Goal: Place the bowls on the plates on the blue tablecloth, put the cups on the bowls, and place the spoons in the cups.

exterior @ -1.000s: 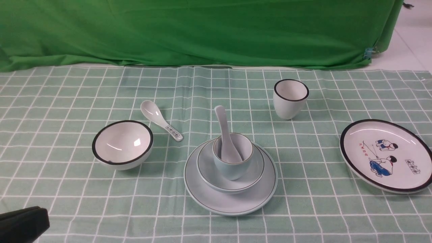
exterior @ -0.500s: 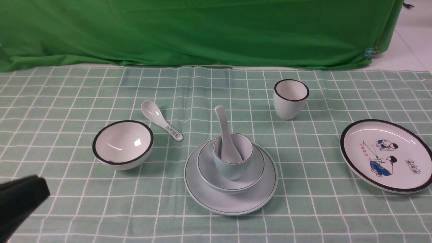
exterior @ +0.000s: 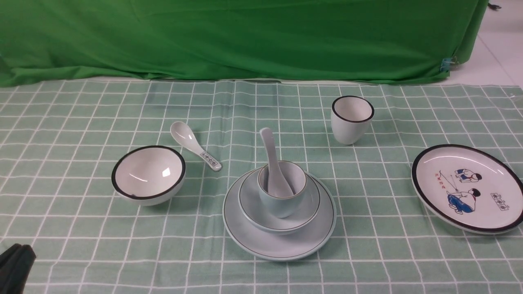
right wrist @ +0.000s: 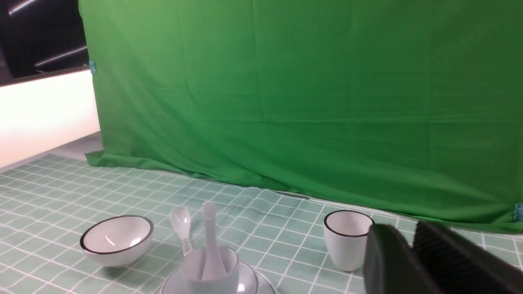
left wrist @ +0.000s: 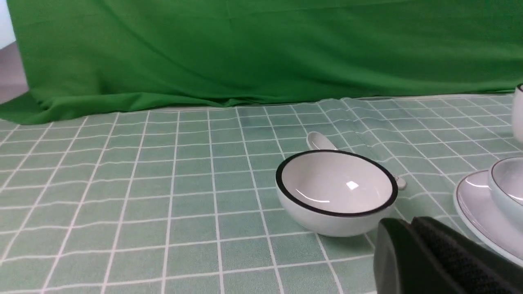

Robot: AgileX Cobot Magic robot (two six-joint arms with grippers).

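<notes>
Front view: shows the blue tablecloth (exterior: 81,253) spread below the green backdrop (exterior: 245,36). Puts the pale-blue plate (exterior: 241,237) just below centre of the frame, with the pale-blue bowl (exterior: 249,208) on top, the pale-blue cup (exterior: 282,202) inside that, tilted, and the plain spoon (exterior: 269,147) leaning in the cup, handle up. Gives the black-rimmed bowl (exterior: 147,175) left of centre, lying on the cloth, and the printed spoon (exterior: 190,141) in the upper left, near that bowl but apart from it. Has the black-rimmed cup (exterior: 351,122) upright in the upper right, and the cartoon plate (exterior: 470,188) at the right edge, bare. Catches only a dark piece of the left gripper (exterior: 16,263) in the lower left corner, well apart from the stacked set.

Left wrist view: shows the same gripper pressed shut, gripping nothing, in front of the pale-blue plate. Has the black-rimmed bowl nearby, partly hiding the printed spoon.

Right wrist view: shows the right gripper (right wrist: 408,228), blurred, parted by a narrow gap and holding nothing. Overlaps the view of the black-rimmed cup; can't tell any contact from this.
</notes>
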